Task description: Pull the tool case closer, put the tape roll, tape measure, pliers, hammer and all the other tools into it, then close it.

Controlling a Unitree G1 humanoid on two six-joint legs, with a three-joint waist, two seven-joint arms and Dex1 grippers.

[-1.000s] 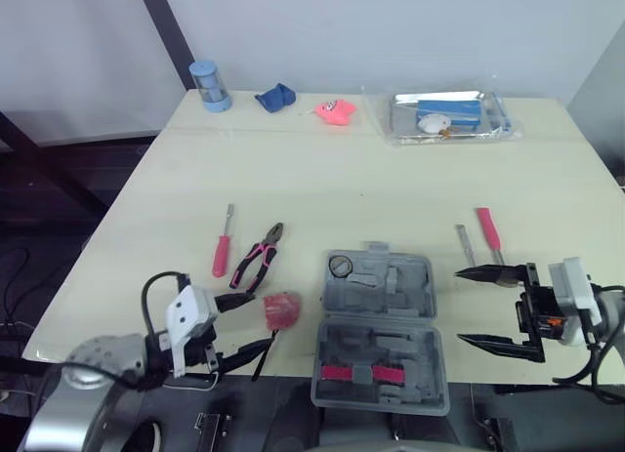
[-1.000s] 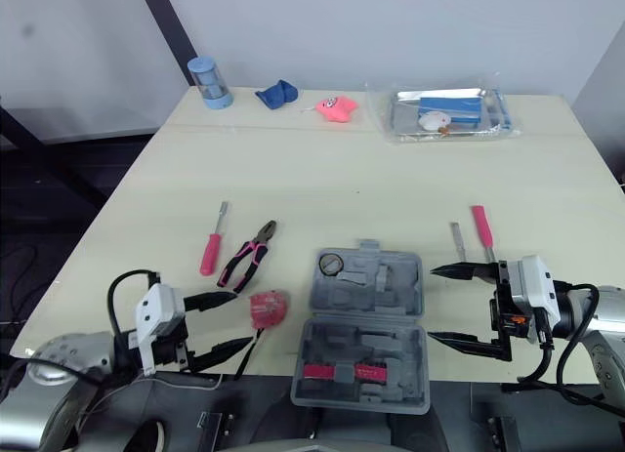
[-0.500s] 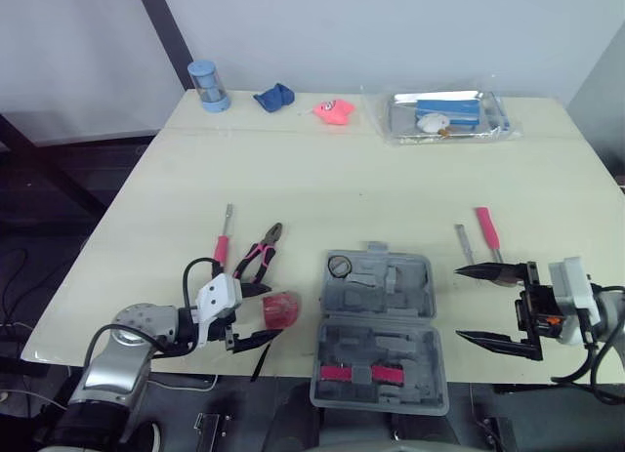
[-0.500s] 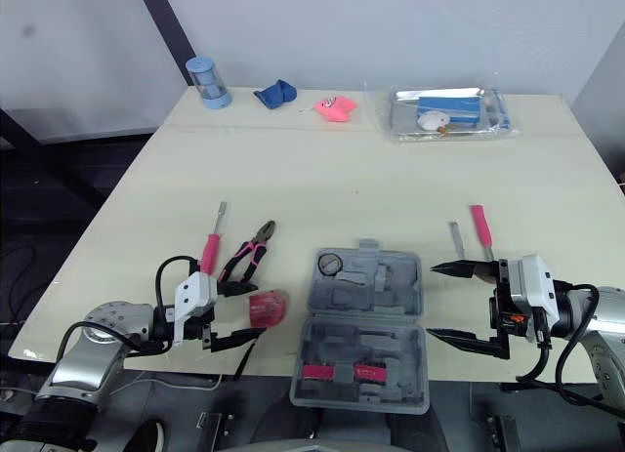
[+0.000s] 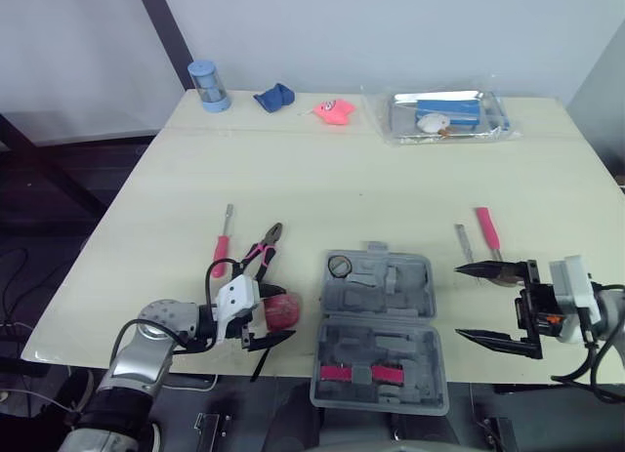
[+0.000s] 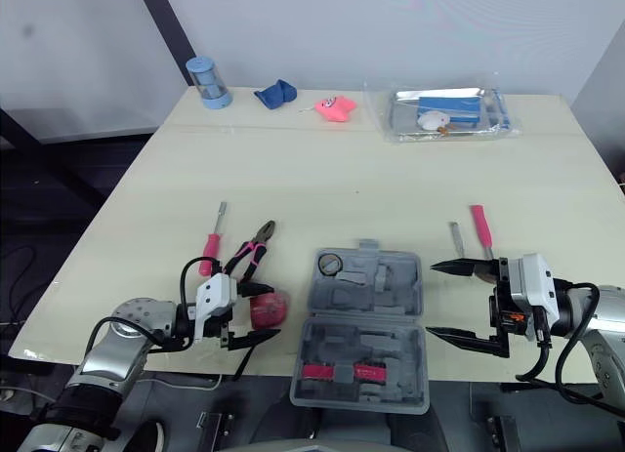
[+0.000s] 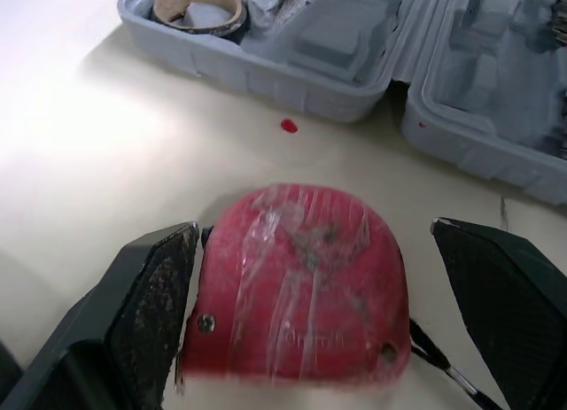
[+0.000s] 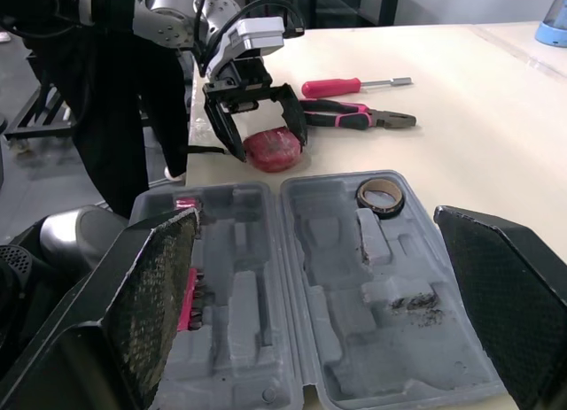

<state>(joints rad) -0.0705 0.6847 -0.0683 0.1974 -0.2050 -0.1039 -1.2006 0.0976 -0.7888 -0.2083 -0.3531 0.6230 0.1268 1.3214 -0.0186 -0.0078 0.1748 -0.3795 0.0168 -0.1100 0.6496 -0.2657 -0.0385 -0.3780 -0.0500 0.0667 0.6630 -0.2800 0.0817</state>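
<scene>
Since the earlier frames, the left gripper [image 5: 276,316] has been brought forward along the near edge of the table [image 5: 391,179]. Its two fingers now stand apart on either side of the red tape measure [image 5: 284,308], low and left of centre in the eye views, evidently so that it can be clamped. The tool case [image 5: 381,325] lies open just right of it at lower centre, with the tape roll [image 5: 339,267] already seated in an upper-left pocket. The pliers [image 5: 259,257] and a red screwdriver [image 5: 222,245] are left on the table above the tape measure. The right gripper [image 5: 461,304] is held spread wide at lower right, just beside the case, probably kept clear of the work. In the left wrist view the tape measure is framed between the fingers [image 7: 151,290], one nearly touching its side, the other well off it. In the right wrist view the open case is seen mid-frame, with the left gripper astride the tape measure beyond it.
</scene>
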